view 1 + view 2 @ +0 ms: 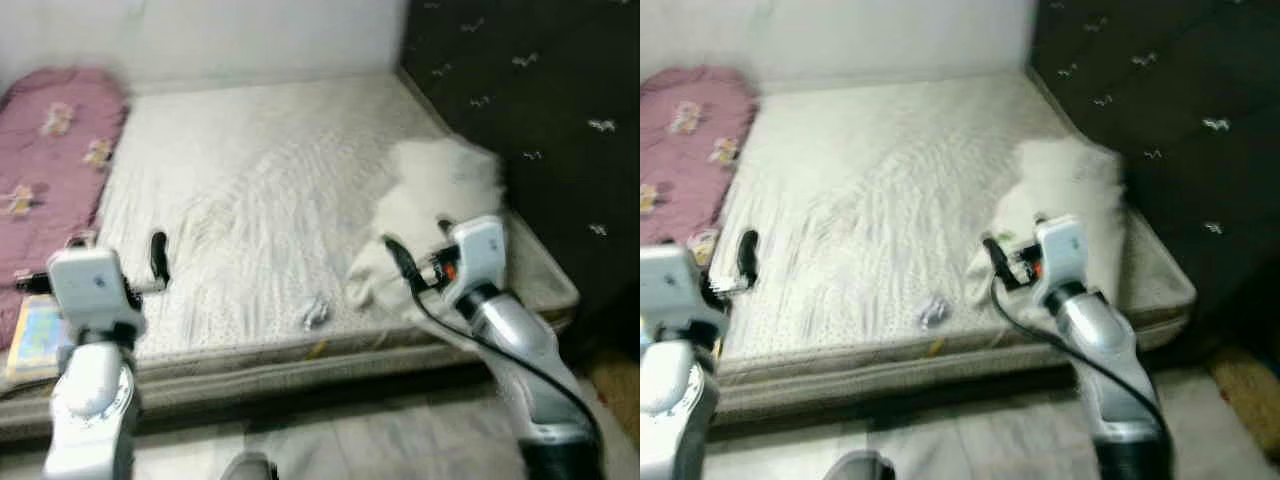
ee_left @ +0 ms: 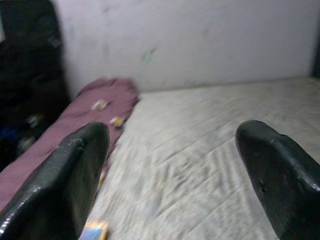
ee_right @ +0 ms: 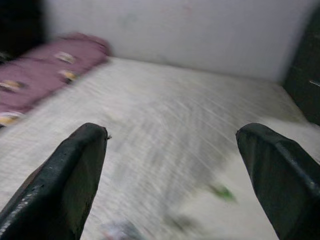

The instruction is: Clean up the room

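Both grippers hovering spread and empty over near mattress edge: left gripper (image 2: 172, 175), right gripper (image 3: 172, 175) | crumpled scrap (image 1: 315, 314) lying on woven off-white mattress (image 1: 260, 180) | fluffy white cloth (image 1: 440, 190) lying right | purple floral blanket (image 1: 50, 130) bunching far left.

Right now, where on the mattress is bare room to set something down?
The middle of the mattress, between the pink blanket and the white fluffy bundle, is bare. The near edge is busier: a small crumpled scrap and both grippers.
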You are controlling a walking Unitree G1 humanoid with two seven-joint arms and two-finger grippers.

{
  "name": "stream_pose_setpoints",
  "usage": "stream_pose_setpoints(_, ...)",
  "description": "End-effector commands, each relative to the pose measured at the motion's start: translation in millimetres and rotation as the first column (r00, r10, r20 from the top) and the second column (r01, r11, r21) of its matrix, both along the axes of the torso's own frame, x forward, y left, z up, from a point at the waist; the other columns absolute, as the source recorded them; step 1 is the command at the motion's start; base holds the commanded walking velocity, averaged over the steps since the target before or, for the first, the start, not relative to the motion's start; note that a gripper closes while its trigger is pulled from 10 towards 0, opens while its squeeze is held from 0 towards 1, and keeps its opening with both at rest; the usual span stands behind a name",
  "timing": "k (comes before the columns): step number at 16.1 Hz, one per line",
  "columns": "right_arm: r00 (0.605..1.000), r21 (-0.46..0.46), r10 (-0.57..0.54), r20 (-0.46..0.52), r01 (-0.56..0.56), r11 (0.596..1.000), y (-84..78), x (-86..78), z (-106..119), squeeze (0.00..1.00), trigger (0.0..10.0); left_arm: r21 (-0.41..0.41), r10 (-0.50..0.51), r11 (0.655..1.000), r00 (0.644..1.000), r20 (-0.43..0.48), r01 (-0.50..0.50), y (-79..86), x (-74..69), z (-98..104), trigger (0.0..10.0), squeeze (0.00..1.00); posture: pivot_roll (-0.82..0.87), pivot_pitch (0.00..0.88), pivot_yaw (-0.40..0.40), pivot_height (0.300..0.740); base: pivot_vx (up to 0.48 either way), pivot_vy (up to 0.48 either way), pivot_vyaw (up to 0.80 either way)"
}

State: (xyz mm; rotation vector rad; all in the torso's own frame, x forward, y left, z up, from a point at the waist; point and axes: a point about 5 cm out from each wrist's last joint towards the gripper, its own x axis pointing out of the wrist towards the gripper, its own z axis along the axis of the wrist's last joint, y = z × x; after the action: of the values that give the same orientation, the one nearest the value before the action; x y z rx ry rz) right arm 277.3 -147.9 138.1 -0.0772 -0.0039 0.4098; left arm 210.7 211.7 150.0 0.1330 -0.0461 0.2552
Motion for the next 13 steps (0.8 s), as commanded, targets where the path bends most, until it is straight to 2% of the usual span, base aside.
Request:
stream_pose_setpoints(1, 1.000, -0.012, -0.005, -0.002, 0.004, 1.000, -3.4, -1.8, -2.2, 0.00, 10.0, -0.002, -0.011, 1.000, 1.000, 0.004, 0.011, -2.6, 1.2, 2.1, 10.0, 0.00, 0.04, 0.000, -0.010, 0.740, 0.000, 0.000, 0.78)
stream_pose_setpoints(7, 1.000, -0.014, -0.025, 0.014, 0.025, 1.000, -4.5, 1.3, -2.2, 0.00, 10.0, 0.000, -0.037, 0.999, 0.999, 0.014, 0.037, -3.6, 4.0, 3.0, 10.0, 0.00, 0.03, 0.000, -0.003, 0.740, 0.000, 0.000, 0.78)
stream_pose_setpoints(10, 0.999, -0.008, -0.044, 0.023, 0.044, 0.999, -7.0, 4.1, -0.7, 0.00, 10.0, -0.003, -0.047, 0.999, 0.999, 0.020, 0.047, -5.5, 3.4, 3.6, 10.0, 0.00, 0.03, 0.000, -0.005, 0.740, 0.000, 0.000, 0.00)
stream_pose_setpoints(13, 0.998, -0.017, -0.065, 0.027, 0.065, 0.998, -8.9, 4.4, -1.4, 0.00, 10.0, -0.009, -0.053, 0.999, 0.998, 0.020, 0.053, -6.8, 2.2, 2.7, 10.0, 0.00, 0.03, 0.000, -0.009, 0.740, 0.284, 0.000, 0.00)
